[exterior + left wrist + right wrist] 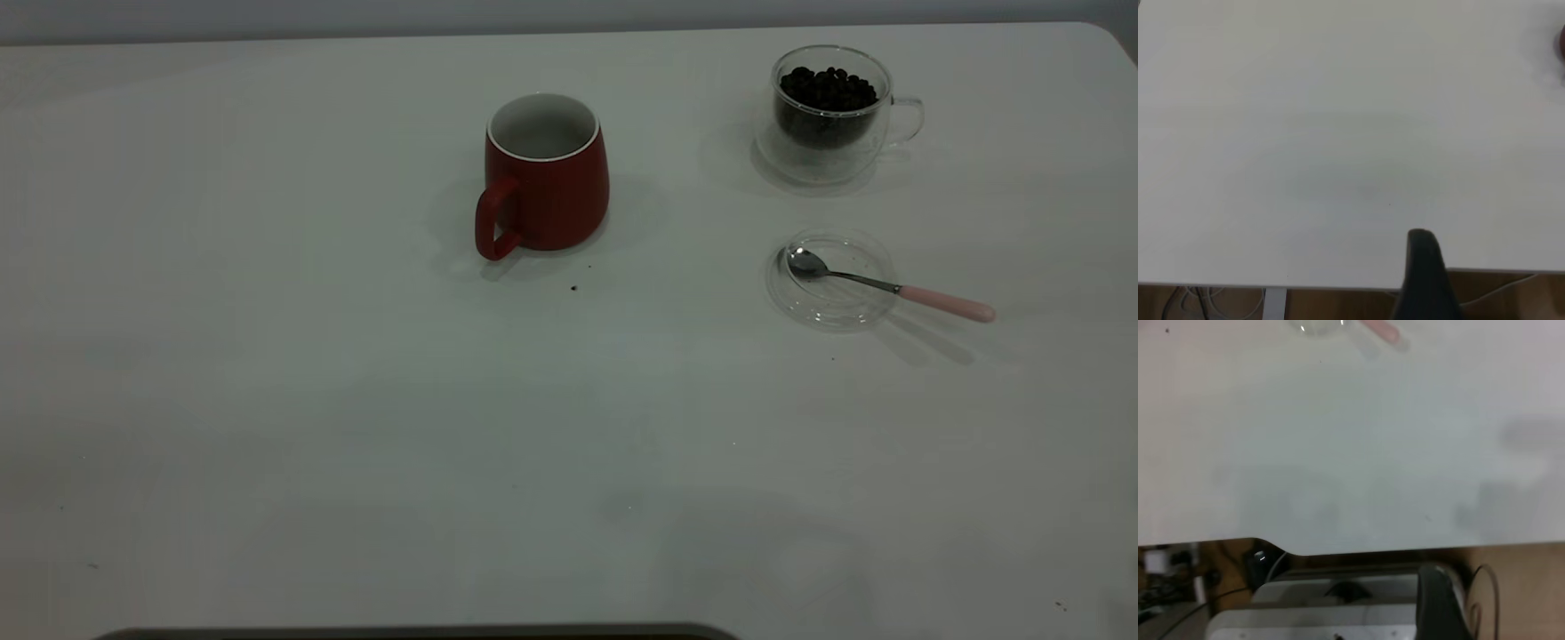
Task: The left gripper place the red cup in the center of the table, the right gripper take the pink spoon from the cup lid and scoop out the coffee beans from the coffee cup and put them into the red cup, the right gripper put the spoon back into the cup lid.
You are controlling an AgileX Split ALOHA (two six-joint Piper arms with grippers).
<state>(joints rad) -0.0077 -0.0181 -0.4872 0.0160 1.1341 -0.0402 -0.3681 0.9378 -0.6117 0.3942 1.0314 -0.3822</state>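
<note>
The red cup (545, 178) stands upright near the middle of the table (356, 400), handle toward the front left, its white inside showing no beans. A sliver of it shows in the left wrist view (1561, 43). The coffee cup (831, 116) stands at the back right with coffee beans (827, 89) heaped in it. The cup lid (833, 278) lies in front of it. The pink spoon (889, 286) rests with its bowl in the lid and its handle out to the right. The left gripper (1423, 273) and right gripper (1439, 603) sit back at the table's near edge, far from all of these.
A few dark specks lie on the table, one just in front of the red cup (573, 288). The right wrist view shows the lid's edge (1313, 327), the spoon's handle (1381, 330), and grey equipment (1325, 613) below the table edge.
</note>
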